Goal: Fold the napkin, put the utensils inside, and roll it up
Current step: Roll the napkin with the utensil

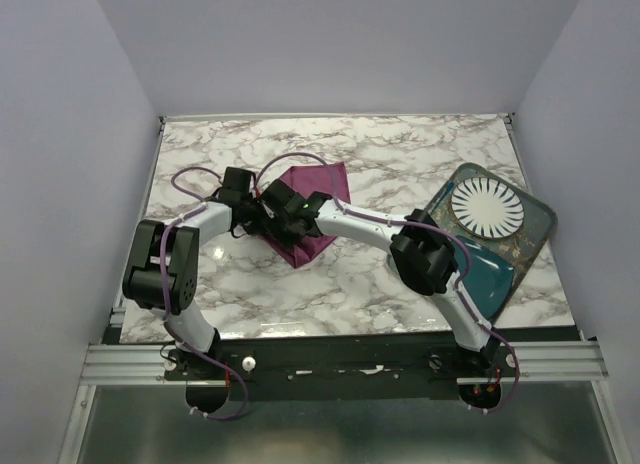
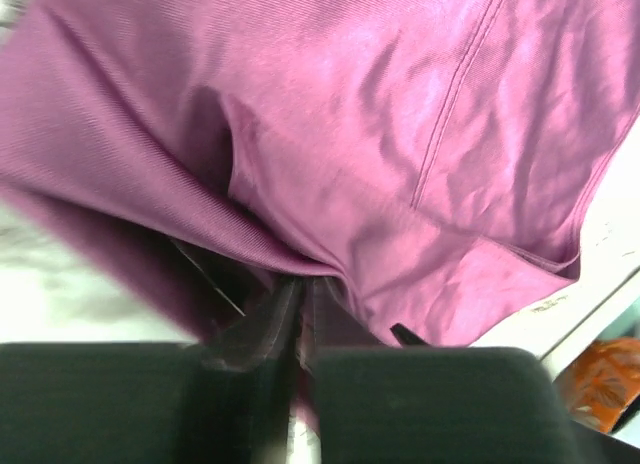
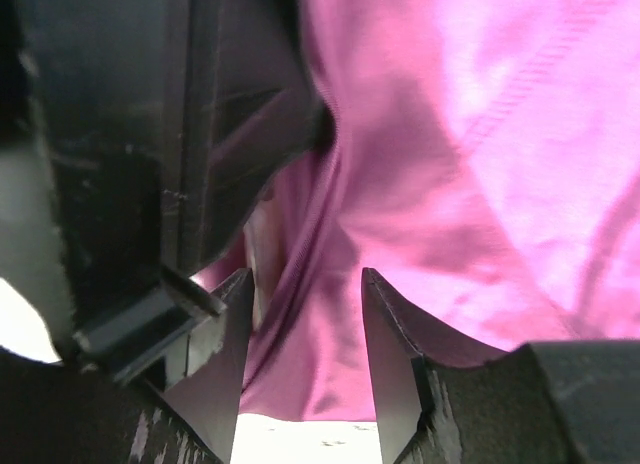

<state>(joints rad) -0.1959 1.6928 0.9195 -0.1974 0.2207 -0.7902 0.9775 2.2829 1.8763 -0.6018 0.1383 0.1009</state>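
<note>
The plum-purple napkin [image 1: 325,179] lies bunched on the marble table, left of centre. Both grippers meet at its left side. My left gripper [image 1: 260,206] has its jaws nearly together, pinching a fold of the napkin [image 2: 400,134]; in the left wrist view the gripper [image 2: 300,296] bites the cloth where it gathers. My right gripper [image 1: 286,210] is open right beside it. In the right wrist view this gripper [image 3: 305,284] straddles a hanging ridge of the napkin [image 3: 480,134] without squeezing it. The utensils are out of view.
A white plate [image 1: 487,207] sits on a teal mat [image 1: 495,274] at the table's right side. The left gripper's black body [image 3: 120,164] fills the left of the right wrist view. Something orange [image 2: 600,384] shows past the napkin's edge.
</note>
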